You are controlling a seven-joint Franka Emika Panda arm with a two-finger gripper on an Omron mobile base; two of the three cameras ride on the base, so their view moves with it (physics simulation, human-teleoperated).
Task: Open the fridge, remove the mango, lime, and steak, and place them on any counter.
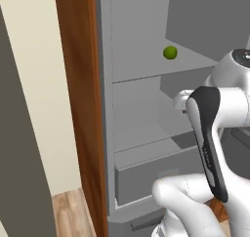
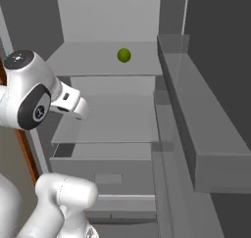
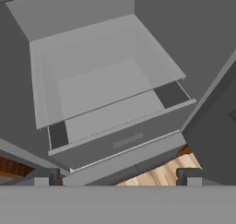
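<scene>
The fridge (image 2: 206,134) stands open, so the work in hand is fetching the food. The lime (image 2: 124,55) sits alone on the upper shelf (image 2: 88,60), toward its back, right of middle. Mango and steak can't be made out on any shelf here. The gripper (image 3: 120,176) hangs below that, fingers (image 3: 46,177) spread wide and holding nothing, looking down at the bottom drawer (image 3: 124,138). Next, the hand likely has to rise to the upper shelf and reach inward to straddle the lime.
</scene>
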